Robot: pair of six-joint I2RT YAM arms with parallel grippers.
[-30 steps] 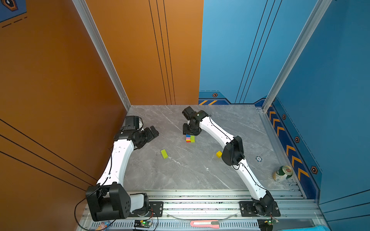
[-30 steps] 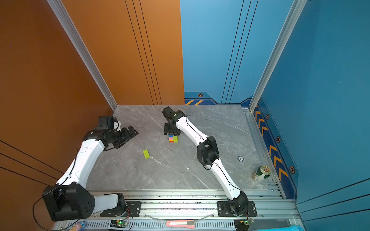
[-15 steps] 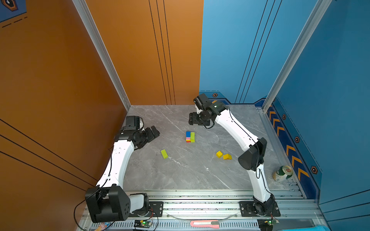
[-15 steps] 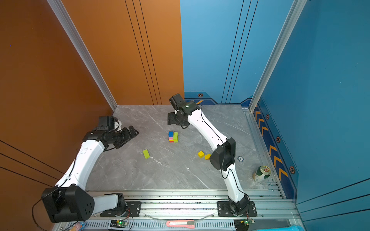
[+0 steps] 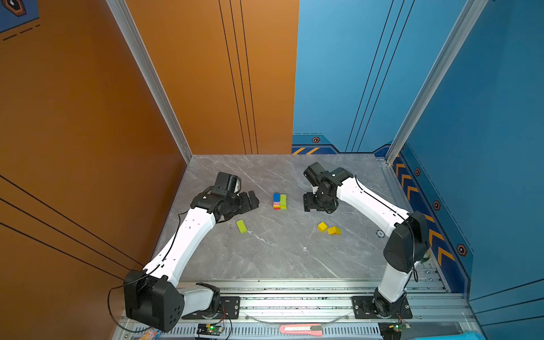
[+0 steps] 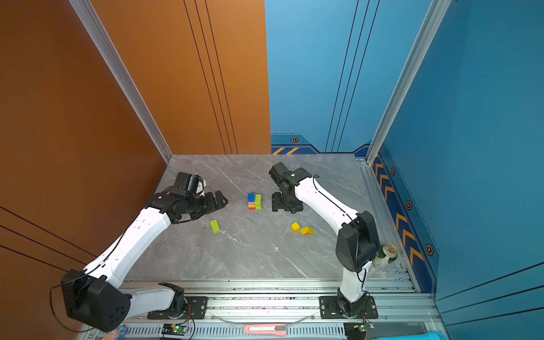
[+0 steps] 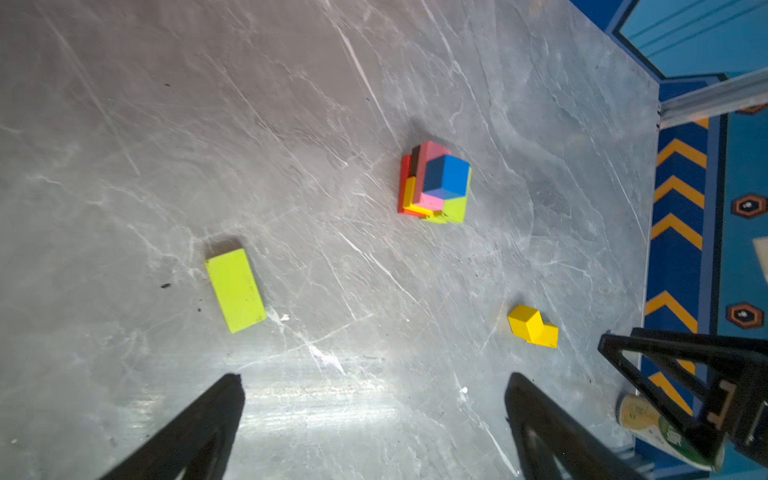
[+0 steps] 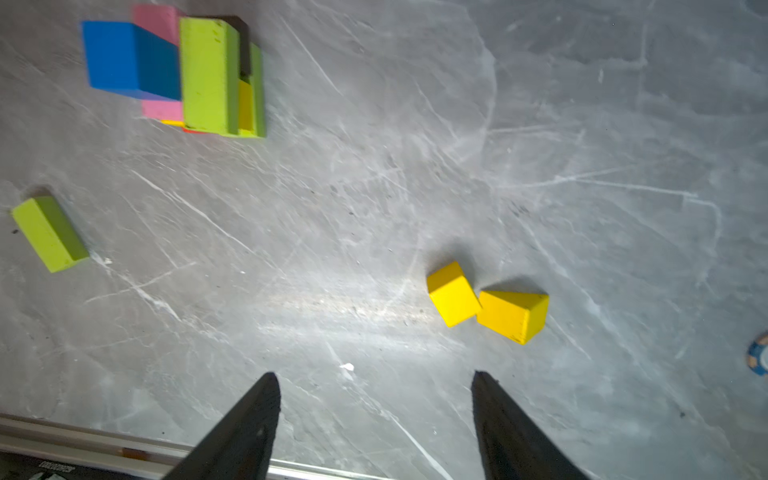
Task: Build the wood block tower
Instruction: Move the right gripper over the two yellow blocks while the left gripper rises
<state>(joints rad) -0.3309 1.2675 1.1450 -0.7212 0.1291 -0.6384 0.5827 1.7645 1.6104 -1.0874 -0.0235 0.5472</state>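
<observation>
The tower (image 5: pixel 279 201) (image 6: pixel 255 201) is a low stack mid-table: a blue cube and a lime bar on top of pink, yellow, brown and red layers (image 7: pixel 436 183) (image 8: pixel 178 70). A loose lime bar (image 5: pixel 241 226) (image 7: pixel 235 290) lies front-left of it. A yellow cube (image 5: pixel 322 227) (image 8: pixel 453 294) touches a yellow prism (image 5: pixel 334 230) (image 8: pixel 513 316) front-right. My left gripper (image 5: pixel 255 202) (image 7: pixel 374 376) hangs open, left of the tower and apart from it. Just right of the tower my right gripper (image 5: pixel 318 206) (image 8: pixel 374 373) points down, open, with only bare table between its fingers.
A green-and-white can (image 6: pixel 385 254) stands at the front right by the right arm's elbow. A small blue disc (image 5: pixel 380 233) lies right of the yellow blocks. The orange wall runs close behind the left arm. A metal rail (image 5: pixel 294 294) with a red cutter (image 5: pixel 300 329) borders the front.
My right gripper has left the top of the tower, swung back and risen, now at its right side, open. The yellow cube and prism are now uncovered. The left arm has moved closer to the tower.
</observation>
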